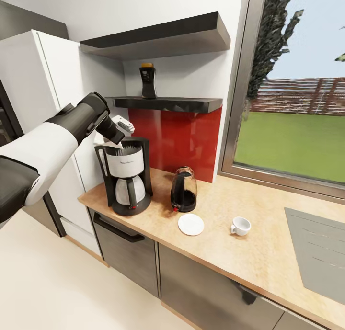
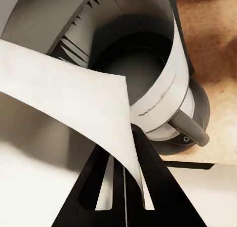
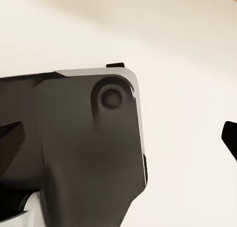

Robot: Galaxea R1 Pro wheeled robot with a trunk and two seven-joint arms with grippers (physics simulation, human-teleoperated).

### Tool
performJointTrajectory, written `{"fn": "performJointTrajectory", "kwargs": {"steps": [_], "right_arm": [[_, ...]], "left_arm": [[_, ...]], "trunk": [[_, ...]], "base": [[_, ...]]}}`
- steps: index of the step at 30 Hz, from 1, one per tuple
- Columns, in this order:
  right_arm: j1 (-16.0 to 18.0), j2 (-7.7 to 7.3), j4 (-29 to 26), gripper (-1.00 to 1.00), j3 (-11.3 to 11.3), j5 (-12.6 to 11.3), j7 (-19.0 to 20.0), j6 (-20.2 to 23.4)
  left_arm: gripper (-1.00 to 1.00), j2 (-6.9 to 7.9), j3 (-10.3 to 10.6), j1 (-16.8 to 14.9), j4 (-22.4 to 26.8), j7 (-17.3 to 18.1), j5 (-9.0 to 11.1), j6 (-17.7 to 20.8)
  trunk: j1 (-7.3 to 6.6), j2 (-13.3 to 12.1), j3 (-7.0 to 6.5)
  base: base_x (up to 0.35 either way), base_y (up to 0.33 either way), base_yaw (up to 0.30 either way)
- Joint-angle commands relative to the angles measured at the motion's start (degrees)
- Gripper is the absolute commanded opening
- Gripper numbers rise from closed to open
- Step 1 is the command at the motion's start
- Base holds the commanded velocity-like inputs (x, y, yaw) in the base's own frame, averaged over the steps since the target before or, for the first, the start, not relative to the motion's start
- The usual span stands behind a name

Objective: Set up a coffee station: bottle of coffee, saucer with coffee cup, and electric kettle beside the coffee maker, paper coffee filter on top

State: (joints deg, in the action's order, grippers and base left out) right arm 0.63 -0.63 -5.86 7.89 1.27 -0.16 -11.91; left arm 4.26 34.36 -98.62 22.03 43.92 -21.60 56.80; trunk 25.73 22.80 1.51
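Note:
The black and white coffee maker (image 1: 125,176) stands at the counter's left end. My left gripper (image 1: 123,128) hovers just above its open top, shut on a white paper coffee filter (image 2: 74,88); the left wrist view shows the filter pinched between the black fingers (image 2: 153,177) over the maker's basket (image 2: 123,68). The dark electric kettle (image 1: 184,188) is just right of the maker, with the white saucer (image 1: 190,224) in front of it and the white cup (image 1: 240,225) further right on the counter. The coffee bottle (image 1: 148,81) stands on the lower shelf (image 1: 167,103). My right gripper (image 3: 121,138) looks open, one fingertip (image 3: 229,138) at the frame edge.
A white fridge (image 1: 43,81) stands left of the counter. A red backsplash (image 1: 182,138) sits behind the kettle, a second shelf (image 1: 158,38) above, a window (image 1: 297,95) to the right and a grey cooktop (image 1: 318,248) at the counter's right end. The right wrist view shows my own body over pale floor.

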Motion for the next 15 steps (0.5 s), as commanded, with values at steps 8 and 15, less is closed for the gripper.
{"fn": "performJointTrajectory", "kwargs": {"steps": [8, 15], "right_arm": [[0.1, 0.01, 0.1, 1.00, 0.3, 0.1, 0.0, -0.2], [0.1, 0.01, 0.1, 1.00, 0.3, 0.1, 0.0, -0.2]], "left_arm": [[-1.00, 0.05, 0.1, 0.0, 0.1, 0.6, -0.6, 0.1], [-1.00, 0.00, 0.0, 0.0, 0.1, 0.6, -0.5, 0.1]], "trunk": [[0.06, 0.1, 0.14], [0.06, 0.1, 0.14]], "base": [[0.109, 0.000, 0.000], [0.006, 0.000, 0.000]]}}
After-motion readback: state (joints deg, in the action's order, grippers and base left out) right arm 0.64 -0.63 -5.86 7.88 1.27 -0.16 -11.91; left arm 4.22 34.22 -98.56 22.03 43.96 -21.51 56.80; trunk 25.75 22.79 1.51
